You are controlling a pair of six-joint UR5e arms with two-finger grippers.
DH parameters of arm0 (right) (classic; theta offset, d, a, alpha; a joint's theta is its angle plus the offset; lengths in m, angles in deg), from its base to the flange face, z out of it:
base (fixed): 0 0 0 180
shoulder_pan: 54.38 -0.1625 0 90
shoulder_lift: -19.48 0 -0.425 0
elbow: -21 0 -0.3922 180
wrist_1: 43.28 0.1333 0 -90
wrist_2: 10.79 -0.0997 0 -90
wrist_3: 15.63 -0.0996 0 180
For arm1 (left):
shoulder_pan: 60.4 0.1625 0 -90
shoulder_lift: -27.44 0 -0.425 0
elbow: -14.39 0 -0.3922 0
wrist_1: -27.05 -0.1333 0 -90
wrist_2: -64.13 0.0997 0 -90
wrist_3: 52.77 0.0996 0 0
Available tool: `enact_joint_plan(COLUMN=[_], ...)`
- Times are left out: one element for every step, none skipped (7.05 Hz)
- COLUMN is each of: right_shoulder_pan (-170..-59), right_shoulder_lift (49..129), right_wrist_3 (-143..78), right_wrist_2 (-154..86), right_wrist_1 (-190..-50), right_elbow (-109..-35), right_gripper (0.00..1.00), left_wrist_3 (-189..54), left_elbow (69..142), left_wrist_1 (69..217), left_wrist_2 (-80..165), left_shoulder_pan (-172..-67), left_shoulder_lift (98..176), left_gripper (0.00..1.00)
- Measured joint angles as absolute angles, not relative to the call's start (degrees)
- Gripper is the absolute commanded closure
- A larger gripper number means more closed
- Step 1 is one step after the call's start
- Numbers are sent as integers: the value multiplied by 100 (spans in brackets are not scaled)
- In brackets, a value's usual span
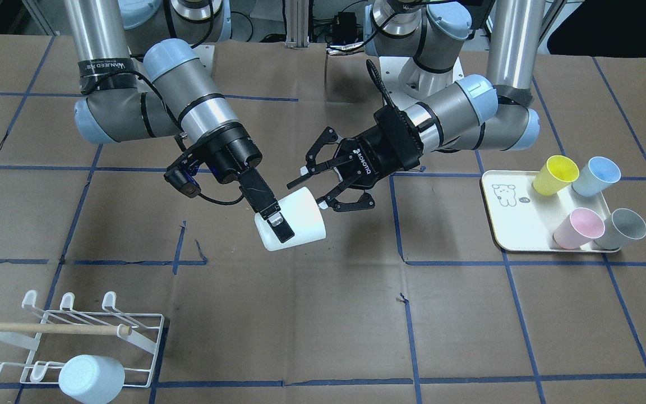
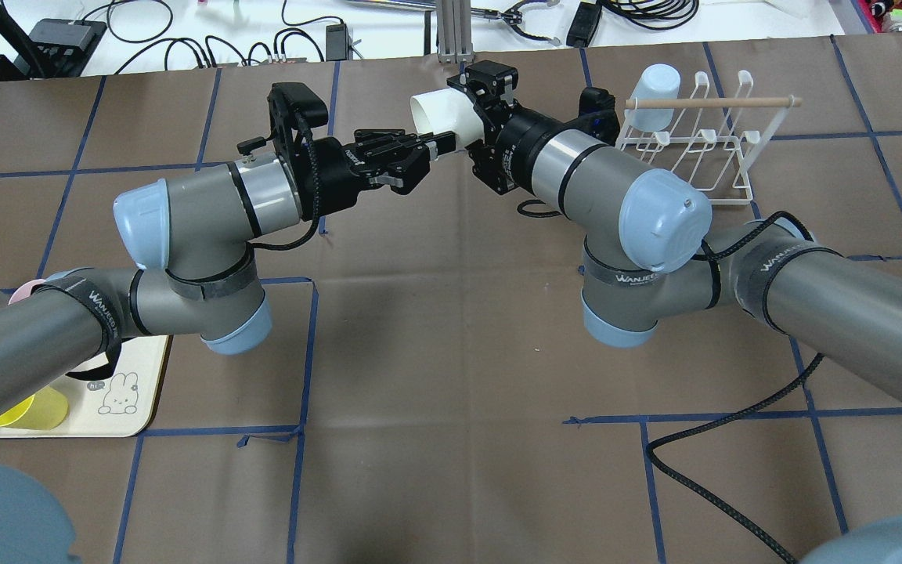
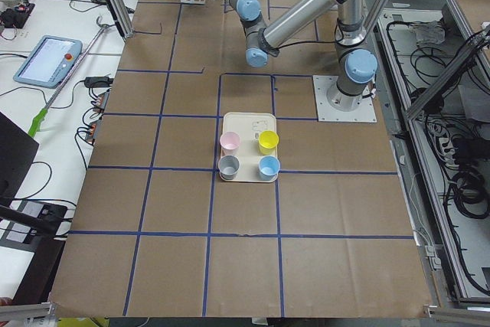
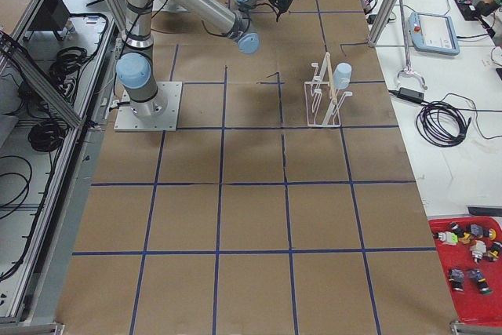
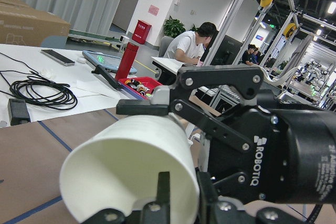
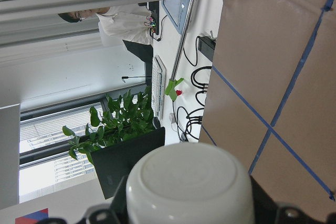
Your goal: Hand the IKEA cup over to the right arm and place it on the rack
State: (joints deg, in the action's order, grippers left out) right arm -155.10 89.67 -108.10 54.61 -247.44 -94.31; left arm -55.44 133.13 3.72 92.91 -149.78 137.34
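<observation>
1. Exterior front-facing: the right pincer (image 1: 279,229) clasped the white cup (image 1: 300,216) near its base and held it on its side, clear of the counter (image 1: 300,314). The left pincer (image 1: 305,195), claws partly open, stood at the cup's mouth. The rack (image 1: 48,328), well apart at the counter's corner, bore one upturned pale blue cup (image 1: 92,379).
2. Overhead exterior: the white cup hung between the two pincers, its mouth towards the left one.
3. Left wrist-mounted: the open mouth faced the camera, with one claw above and one below.
4. Right wrist-mounted: the cup's rounded base filled the lower edge.
</observation>
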Motion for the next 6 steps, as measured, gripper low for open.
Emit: enact_joint_plan(right_shoulder_pan=[-15510, -15510, -15510, -15510, -15503, -15474], right_shoulder_lift=[8969, 8973, 8975, 8973, 8966, 8957], right_wrist_3=[-10804, -10802, -10801, -10798, -10792, -10764], right_wrist_2=[5460, 5458, 5452, 5446, 5448, 5452], right_wrist_1=[-24745, -24744, -24745, -24745, -24747, -24755], right_elbow=[-9431, -9431, -9431, -9429, -9426, -9418], right_gripper=[57, 61, 66, 68, 70, 72], left_wrist_3=[-5611, -5698, -5766, -5837, -5924, -6077], left_elbow=[13310, 13314, 13336, 13383, 13437, 13472], left_wrist_1=[356, 351, 350, 347, 313, 196], left_wrist_2=[9278, 9234, 9191, 9061, 8734, 8244], left_shoulder_pan=[-14977, -14959, -14915, -14817, -14590, -14196], left_shoulder_lift=[13719, 13684, 13629, 13562, 13508, 13456], left_gripper=[3, 2, 2, 2, 3, 3])
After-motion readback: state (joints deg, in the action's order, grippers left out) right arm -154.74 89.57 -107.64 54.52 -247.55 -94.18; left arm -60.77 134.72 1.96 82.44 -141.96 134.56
